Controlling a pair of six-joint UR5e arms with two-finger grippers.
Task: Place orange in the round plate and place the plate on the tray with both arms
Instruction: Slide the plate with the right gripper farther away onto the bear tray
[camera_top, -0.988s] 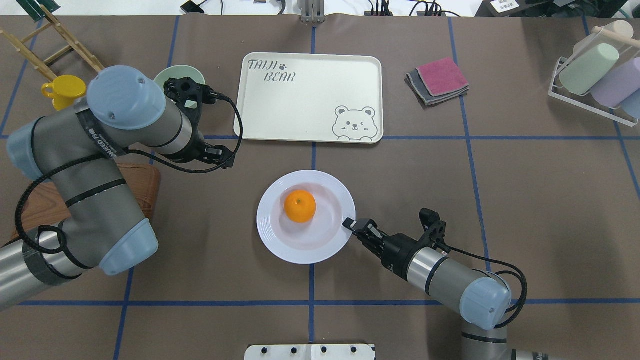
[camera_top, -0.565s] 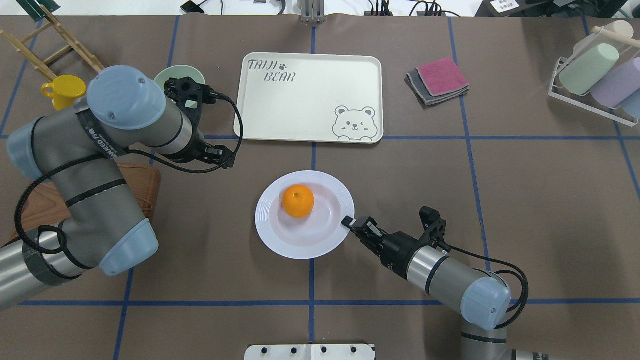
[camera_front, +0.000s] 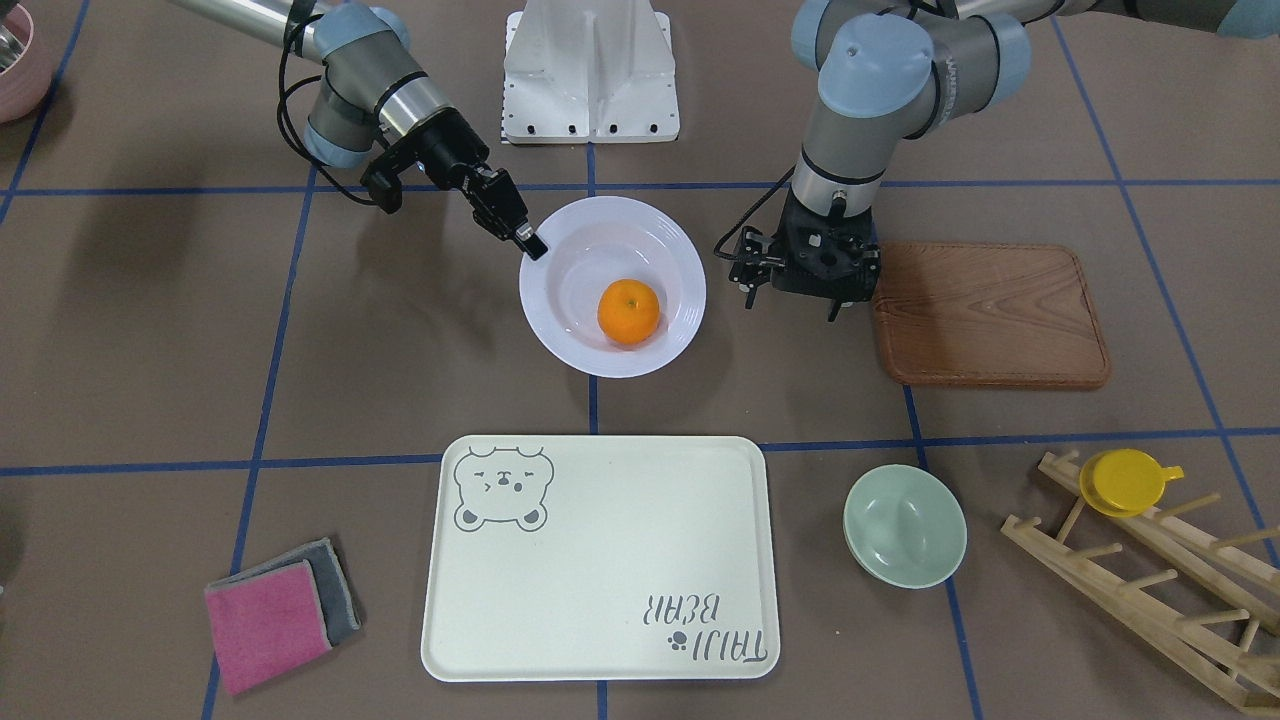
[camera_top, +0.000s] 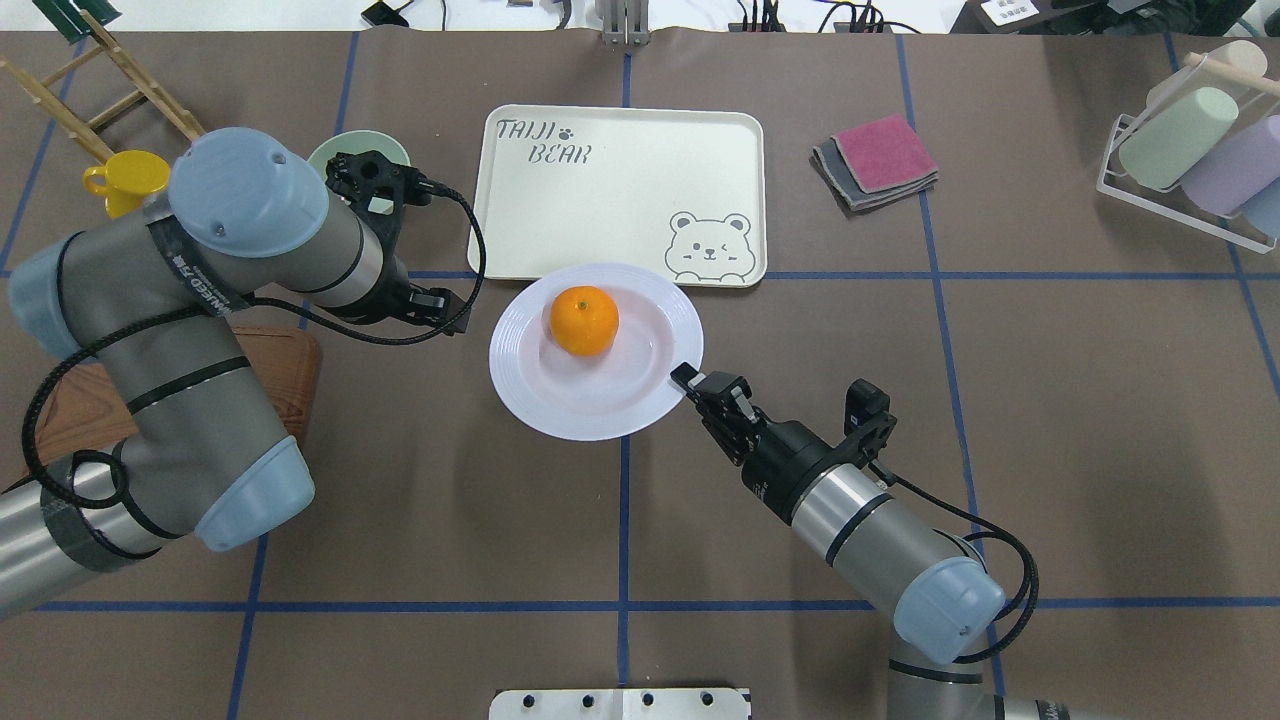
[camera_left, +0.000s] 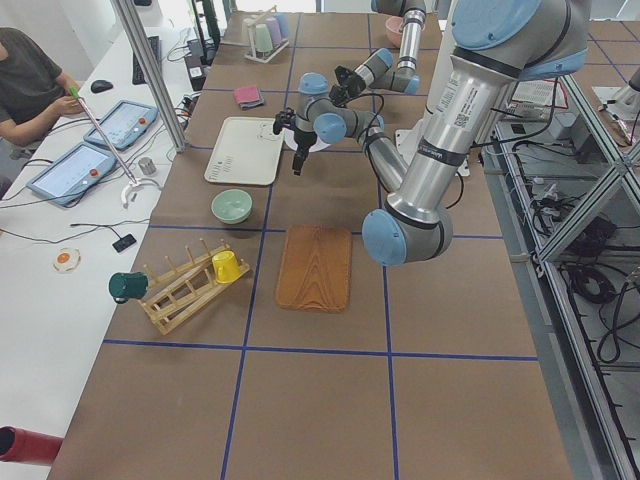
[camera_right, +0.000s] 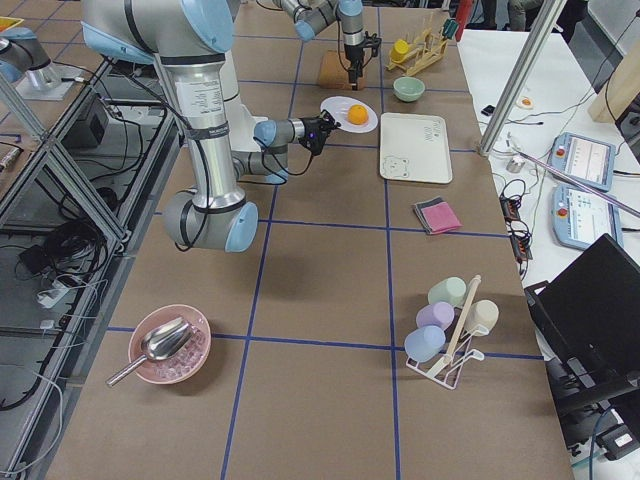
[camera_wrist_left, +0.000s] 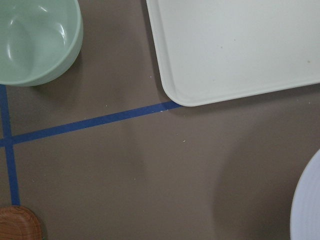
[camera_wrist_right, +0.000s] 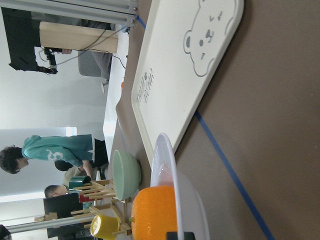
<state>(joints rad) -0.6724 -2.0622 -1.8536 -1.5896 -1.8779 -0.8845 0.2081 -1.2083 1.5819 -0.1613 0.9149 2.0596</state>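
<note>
The orange (camera_top: 584, 320) lies in the white round plate (camera_top: 560, 400), off centre toward the tray. My right gripper (camera_top: 683, 377) is shut on the plate's rim on the side nearest the robot's right and holds it well above the table. The plate's far edge reaches the near lip of the cream tray (camera_top: 620, 200). In the right wrist view the orange (camera_wrist_right: 155, 210) and plate rim (camera_wrist_right: 167, 160) sit close in front of the tray (camera_wrist_right: 170, 75). My left gripper (camera_front: 805, 262) points down beside the plate (camera_front: 560, 300), apart from it, open and holding nothing.
A brown wooden board (camera_front: 990, 315) lies behind the left arm. A pale-green bowl (camera_front: 905, 525) stands beside the tray, with a yellow cup (camera_top: 125, 180) on a wooden rack further out. Folded pink and grey cloths (camera_top: 880, 160) and a rack of cups (camera_top: 1190, 150) lie at the right.
My right gripper has carried the plate with the orange away from the robot and slightly left, up to the tray's near edge. The left arm has barely moved.
</note>
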